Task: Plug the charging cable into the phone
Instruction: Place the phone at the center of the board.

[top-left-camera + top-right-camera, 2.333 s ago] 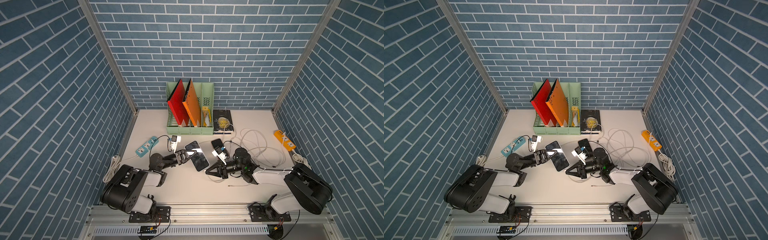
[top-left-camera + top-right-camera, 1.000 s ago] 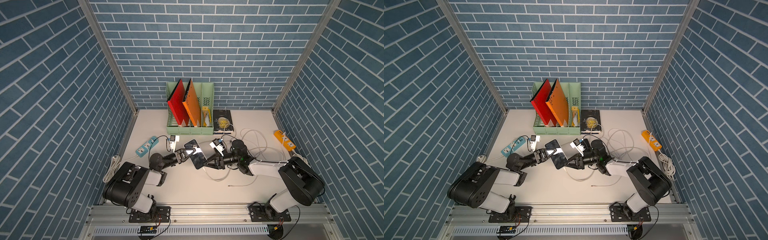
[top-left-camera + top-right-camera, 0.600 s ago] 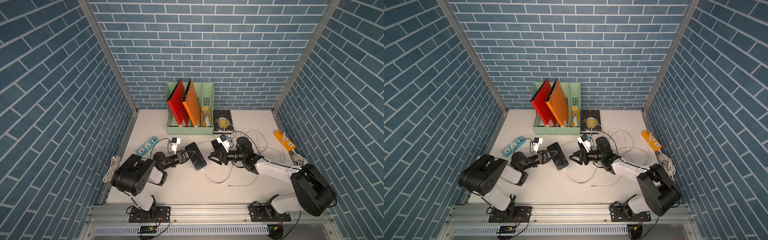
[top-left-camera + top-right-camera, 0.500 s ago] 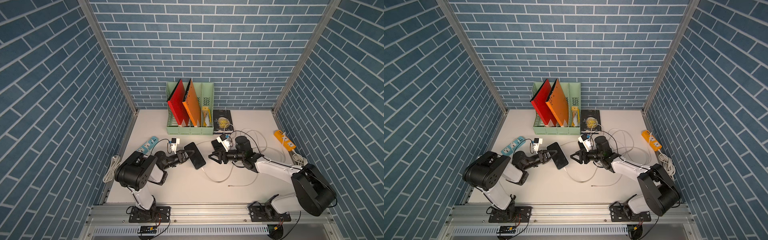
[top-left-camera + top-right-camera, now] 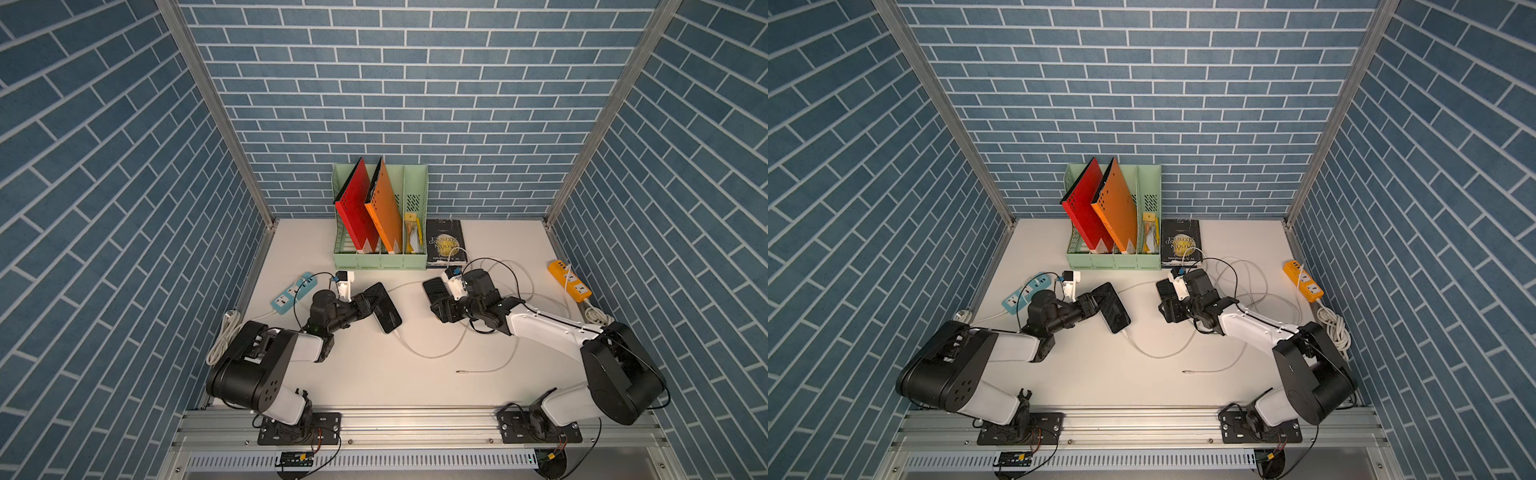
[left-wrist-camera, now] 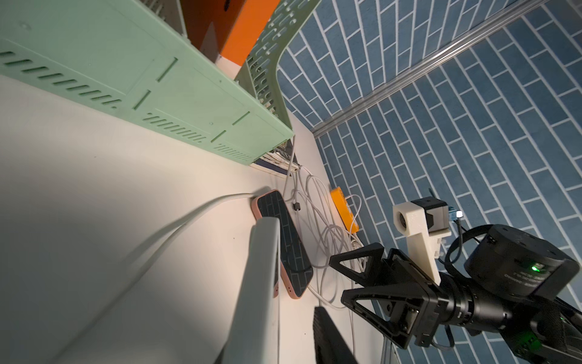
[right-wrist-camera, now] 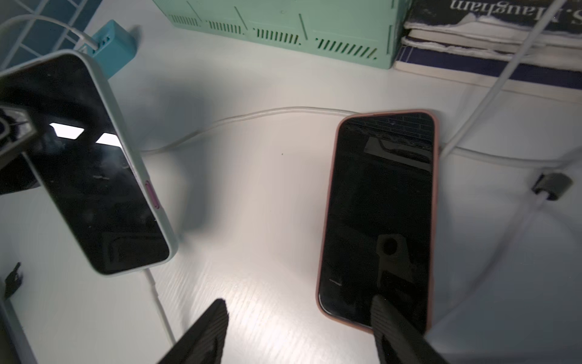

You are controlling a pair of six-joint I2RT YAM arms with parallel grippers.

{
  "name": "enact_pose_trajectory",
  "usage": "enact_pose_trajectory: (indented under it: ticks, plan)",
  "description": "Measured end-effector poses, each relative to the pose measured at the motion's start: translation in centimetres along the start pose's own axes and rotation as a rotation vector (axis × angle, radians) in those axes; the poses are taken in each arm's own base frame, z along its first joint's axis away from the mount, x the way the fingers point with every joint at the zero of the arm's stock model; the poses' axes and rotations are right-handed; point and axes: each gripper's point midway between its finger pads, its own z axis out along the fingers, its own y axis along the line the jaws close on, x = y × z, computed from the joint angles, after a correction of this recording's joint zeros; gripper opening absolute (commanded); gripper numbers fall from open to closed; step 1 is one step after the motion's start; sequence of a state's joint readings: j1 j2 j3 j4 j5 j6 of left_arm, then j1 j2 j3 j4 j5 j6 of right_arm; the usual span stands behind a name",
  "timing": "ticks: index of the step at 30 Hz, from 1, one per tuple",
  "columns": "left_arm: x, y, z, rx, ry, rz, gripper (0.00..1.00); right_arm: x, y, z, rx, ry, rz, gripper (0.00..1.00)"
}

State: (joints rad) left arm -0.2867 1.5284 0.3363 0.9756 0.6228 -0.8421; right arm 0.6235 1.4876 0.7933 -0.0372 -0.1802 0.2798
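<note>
Phone [image 6: 259, 283] cut off in left wrist view, book [image 7: 456, 60] partly cropped

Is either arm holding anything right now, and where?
Right fingers hold nothing. Left fingers sit at the phone's end opposite the cable; whether they grip cannot be told.

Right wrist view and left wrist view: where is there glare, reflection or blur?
Right wrist view: bright glare on the table; the pink phone mirrors things above it, the grey phone shows two white highlights. Left wrist view: the grey phone's near edge and the cable look soft, out of focus.
</note>
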Motion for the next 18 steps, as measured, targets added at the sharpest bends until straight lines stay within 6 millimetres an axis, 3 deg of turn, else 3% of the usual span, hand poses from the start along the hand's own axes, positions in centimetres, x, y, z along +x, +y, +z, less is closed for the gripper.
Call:
enact_pose_trajectory:
  ticks: [6, 11, 13, 14, 18]
  plan:
    - [1.7, 3.6, 0.5, -0.126, 0.054, -0.044, 0.52, -1.7, -1.0, 1.8, 0.146, 0.024, -0.055, 0.78]
    - [1.8, 4.7, 0.5, -0.184, 0.056, -0.037, 0.64, -2.1, -1.8, 3.7, 0.248, 0.062, -0.079, 0.79]
    - [1.5, 5.0, 0.3, -0.211, 0.045, -0.026, 0.69, -1.9, -2.4, 4.2, 0.28, 0.079, -0.08, 0.86]
    - [1.3, 5.1, 0.1, -0.227, 0.037, -0.021, 0.71, -1.7, -2.7, 4.4, 0.291, 0.086, -0.082, 0.97]
    - [0.0, 5.1, -1.0, -0.294, -0.017, 0.015, 0.76, -1.4, -3.4, 4.8, 0.326, 0.11, -0.099, 1.0]
